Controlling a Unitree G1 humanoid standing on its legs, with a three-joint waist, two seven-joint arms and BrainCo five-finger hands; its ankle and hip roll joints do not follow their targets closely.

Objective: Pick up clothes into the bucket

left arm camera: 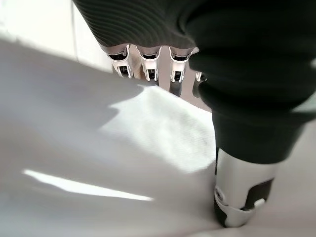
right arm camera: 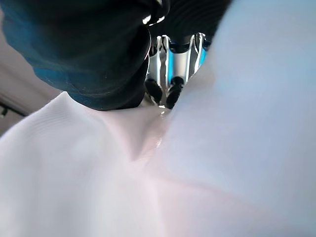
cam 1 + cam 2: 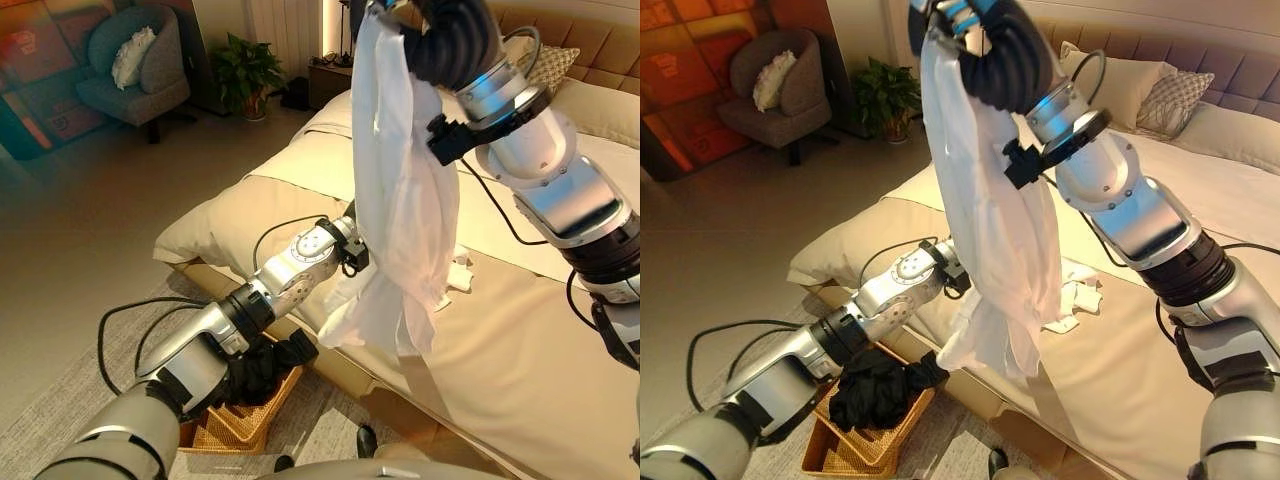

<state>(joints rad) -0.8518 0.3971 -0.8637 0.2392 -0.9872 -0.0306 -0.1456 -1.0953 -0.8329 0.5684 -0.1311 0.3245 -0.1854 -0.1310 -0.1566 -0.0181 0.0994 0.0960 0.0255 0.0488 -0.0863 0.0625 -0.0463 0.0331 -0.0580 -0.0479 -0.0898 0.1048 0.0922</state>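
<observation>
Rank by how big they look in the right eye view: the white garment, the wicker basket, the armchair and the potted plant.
1. white garment, though it hangs nearest the camera
2. wicker basket and armchair look alike, so unranked
3. potted plant

Garment [image 3: 990,220] hanging at centre frame over bed [image 3: 1120,380], basket [image 3: 865,440] on floor at lower left holding clothes [image 3: 875,390], armchair [image 3: 775,85] upper left, plant [image 3: 885,95] beside it.
</observation>
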